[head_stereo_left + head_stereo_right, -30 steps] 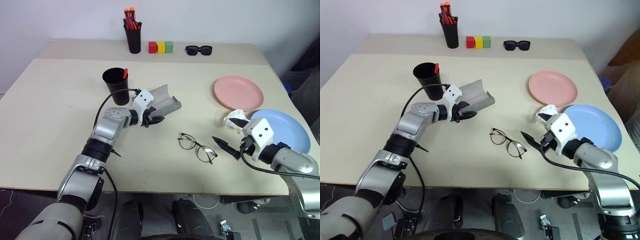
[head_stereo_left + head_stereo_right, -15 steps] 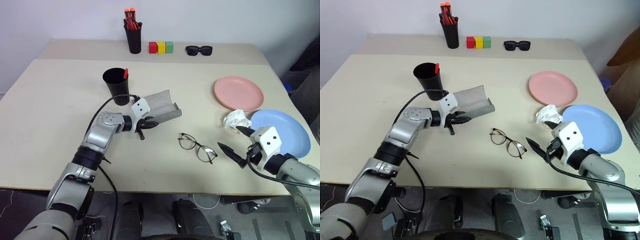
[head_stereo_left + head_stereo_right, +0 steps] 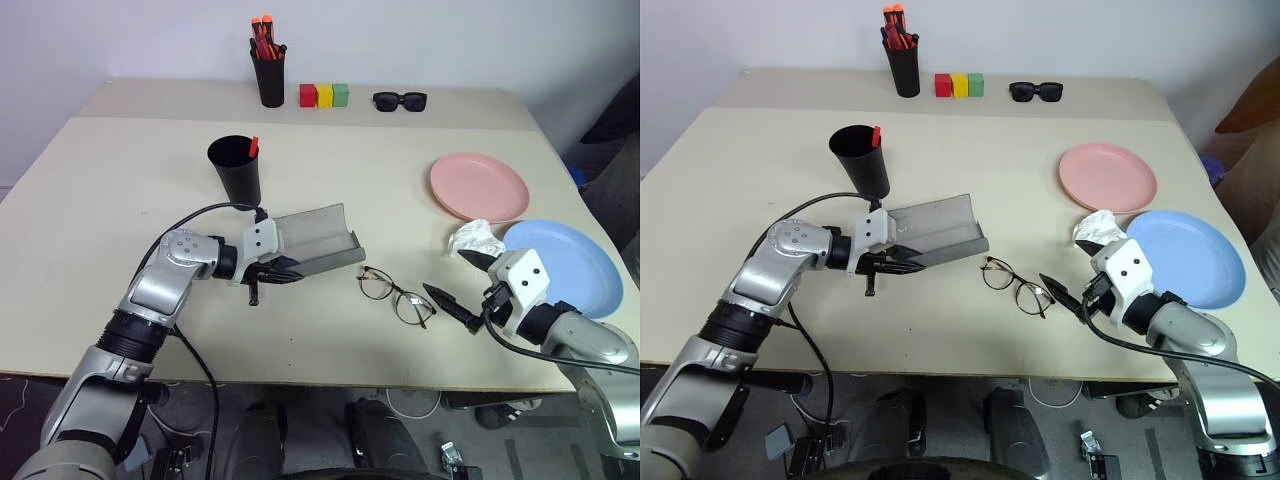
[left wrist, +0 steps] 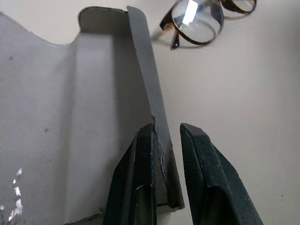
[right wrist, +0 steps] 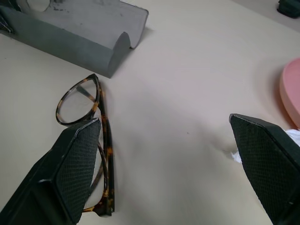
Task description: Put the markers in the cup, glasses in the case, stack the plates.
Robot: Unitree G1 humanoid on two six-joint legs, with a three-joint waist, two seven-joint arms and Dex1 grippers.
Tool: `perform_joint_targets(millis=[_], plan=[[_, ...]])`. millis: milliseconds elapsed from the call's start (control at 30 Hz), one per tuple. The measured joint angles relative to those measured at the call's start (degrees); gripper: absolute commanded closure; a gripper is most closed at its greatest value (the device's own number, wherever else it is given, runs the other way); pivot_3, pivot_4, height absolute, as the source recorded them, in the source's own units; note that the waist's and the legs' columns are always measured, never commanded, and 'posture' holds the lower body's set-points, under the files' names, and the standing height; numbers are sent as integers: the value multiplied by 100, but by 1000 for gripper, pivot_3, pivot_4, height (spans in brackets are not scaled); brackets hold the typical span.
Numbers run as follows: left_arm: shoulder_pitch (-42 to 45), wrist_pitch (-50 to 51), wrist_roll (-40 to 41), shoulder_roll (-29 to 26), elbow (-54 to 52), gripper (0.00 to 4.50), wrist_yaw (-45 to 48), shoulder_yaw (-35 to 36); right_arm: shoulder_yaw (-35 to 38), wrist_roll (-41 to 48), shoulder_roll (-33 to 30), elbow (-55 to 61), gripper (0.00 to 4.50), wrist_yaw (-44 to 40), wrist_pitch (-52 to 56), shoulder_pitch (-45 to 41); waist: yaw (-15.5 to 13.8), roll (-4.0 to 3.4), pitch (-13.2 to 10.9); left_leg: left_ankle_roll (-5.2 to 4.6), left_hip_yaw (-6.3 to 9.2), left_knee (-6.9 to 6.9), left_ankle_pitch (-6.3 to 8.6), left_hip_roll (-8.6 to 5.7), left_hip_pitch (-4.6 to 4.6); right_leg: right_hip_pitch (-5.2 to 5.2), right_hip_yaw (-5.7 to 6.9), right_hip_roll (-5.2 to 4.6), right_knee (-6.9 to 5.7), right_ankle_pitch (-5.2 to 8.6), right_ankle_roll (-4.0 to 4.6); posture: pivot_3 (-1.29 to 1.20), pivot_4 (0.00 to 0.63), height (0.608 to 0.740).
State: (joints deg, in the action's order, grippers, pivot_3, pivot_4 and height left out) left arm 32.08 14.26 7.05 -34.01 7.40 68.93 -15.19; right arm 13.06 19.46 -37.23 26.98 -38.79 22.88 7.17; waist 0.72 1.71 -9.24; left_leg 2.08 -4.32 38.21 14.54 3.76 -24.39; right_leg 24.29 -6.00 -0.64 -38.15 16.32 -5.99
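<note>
The grey case (image 3: 312,238) lies open on the table, hollow side up. My left gripper (image 3: 270,272) is shut on its near wall, and the left wrist view shows the fingers (image 4: 140,178) pinching that rim. The glasses (image 3: 395,295) lie folded just right of the case. Right of the glasses, my right gripper (image 3: 456,281) hovers open and holds nothing. The black cup (image 3: 236,170) stands behind the case with a red marker cap (image 3: 252,147) poking out. At the right lie the pink plate (image 3: 479,186) and the blue plate (image 3: 560,262), side by side, not stacked.
A crumpled white wad (image 3: 473,240) lies between the plates, close to my right gripper. Along the back stand a black pen holder (image 3: 268,78) with orange-capped pens, three coloured blocks (image 3: 322,95) and black sunglasses (image 3: 399,100).
My left gripper has pulled the case toward the table's front, turning it as it went. The right gripper has hardly moved.
</note>
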Motion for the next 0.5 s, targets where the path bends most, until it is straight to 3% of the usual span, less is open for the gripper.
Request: perform_joint_targets(millis=[133, 233, 300, 500], plan=[[1, -42, -35, -1, 8, 3700, 30, 0, -118, 4, -2, 2, 0, -42, 46, -110, 2, 0, 0, 0, 0, 0, 0, 0, 0, 0, 0, 1, 0, 0, 0, 0, 150, 725], [2, -72, -33, -19, 52, 2898, 97, 1, -158, 4, -1, 2, 0, -44, 49, -172, 2, 0, 0, 0, 0, 0, 0, 0, 0, 0, 0, 1, 0, 0, 0, 0, 150, 725], [8, -89, -40, -27, 95, 1948, 109, 3, -216, 2, 0, 2, 0, -42, 49, -209, 2, 0, 0, 0, 1, 0, 0, 1, 0, 0, 0, 1, -1, 0, 0, 0, 150, 725], [115, -285, -150, -32, 365, 1948, 91, 3, -333, 3, 2, 2, 0, -42, 51, -270, 1, 0, 0, 0, 1, 0, 0, 0, 0, 0, 1, 1, -1, 0, 0, 0, 150, 725]])
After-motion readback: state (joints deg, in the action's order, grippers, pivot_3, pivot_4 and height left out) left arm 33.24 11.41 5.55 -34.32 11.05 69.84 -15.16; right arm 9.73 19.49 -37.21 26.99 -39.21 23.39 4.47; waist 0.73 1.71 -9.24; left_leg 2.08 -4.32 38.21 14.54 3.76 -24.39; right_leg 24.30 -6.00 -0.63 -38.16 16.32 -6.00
